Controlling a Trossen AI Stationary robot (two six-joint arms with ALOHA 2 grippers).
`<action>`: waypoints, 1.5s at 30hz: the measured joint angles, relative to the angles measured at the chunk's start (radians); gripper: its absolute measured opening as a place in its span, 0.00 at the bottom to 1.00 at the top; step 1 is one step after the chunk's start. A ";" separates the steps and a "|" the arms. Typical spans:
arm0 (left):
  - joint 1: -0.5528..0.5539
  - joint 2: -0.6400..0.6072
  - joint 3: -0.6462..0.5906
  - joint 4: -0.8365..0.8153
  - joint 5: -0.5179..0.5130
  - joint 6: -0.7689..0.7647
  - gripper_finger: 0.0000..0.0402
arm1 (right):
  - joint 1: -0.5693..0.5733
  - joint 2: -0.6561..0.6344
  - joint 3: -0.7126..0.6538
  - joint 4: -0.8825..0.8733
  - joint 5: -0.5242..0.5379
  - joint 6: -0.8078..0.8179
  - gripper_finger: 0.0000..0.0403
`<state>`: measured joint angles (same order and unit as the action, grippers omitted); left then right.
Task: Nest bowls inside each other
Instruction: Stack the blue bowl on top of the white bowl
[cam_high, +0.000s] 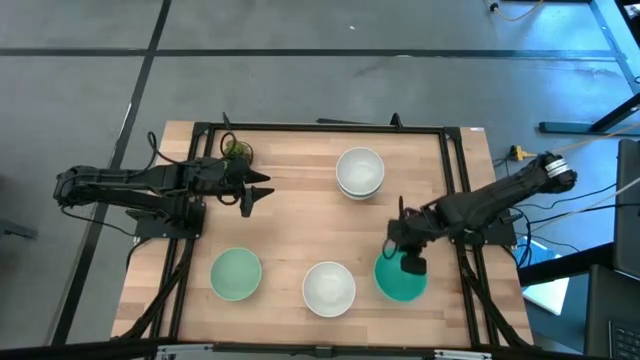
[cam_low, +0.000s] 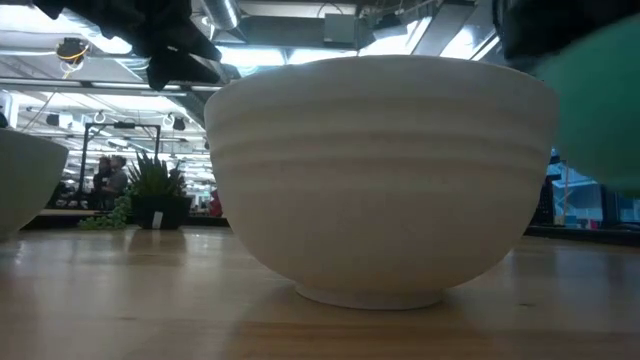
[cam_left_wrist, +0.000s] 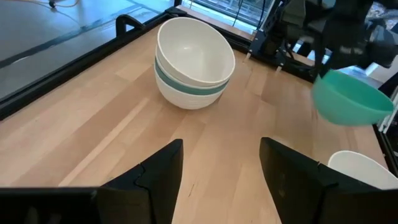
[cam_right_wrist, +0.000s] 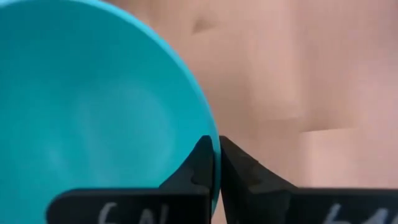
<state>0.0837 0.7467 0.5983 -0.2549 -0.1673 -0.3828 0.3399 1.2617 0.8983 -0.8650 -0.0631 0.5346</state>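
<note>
The table (cam_high: 290, 215) carried a stack of bowls (cam_high: 360, 172) near its far edge, and a mint bowl (cam_high: 235, 273) and a white bowl (cam_high: 329, 287) along the near edge. Toward the near right corner, the right gripper (cam_high: 404, 257) pinched the rim of the teal bowl (cam_high: 400, 279), lifted and tilted. It looked light, stiff and slippery, so the rim seemed the best hold. The left gripper (cam_high: 253, 191) waited spread apart near the far left; nothing stood between.

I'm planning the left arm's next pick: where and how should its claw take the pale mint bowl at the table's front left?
Grip the pale mint bowl by its rim, coming straight down from above. It sits upright and alone, mouth open upward, so one finger can probably drop inside and one outside the thin wall. The left claw is open, and the rim side nearest it looks the shortest approach.
</note>
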 joint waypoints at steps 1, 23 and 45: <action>0.000 0.000 0.000 0.000 0.000 0.000 0.52 | -0.021 0.000 0.035 -0.042 0.025 -0.028 0.03; 0.000 0.000 0.000 0.001 -0.035 0.050 0.52 | -0.682 0.026 0.415 -0.078 0.085 -0.568 0.03; 0.001 0.000 0.000 0.001 -0.083 0.107 0.52 | -0.845 0.351 0.614 -0.134 0.071 -0.618 0.03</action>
<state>0.0849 0.7467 0.5983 -0.2539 -0.2504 -0.2760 -0.5048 1.6129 1.5123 -0.9986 0.0080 -0.0831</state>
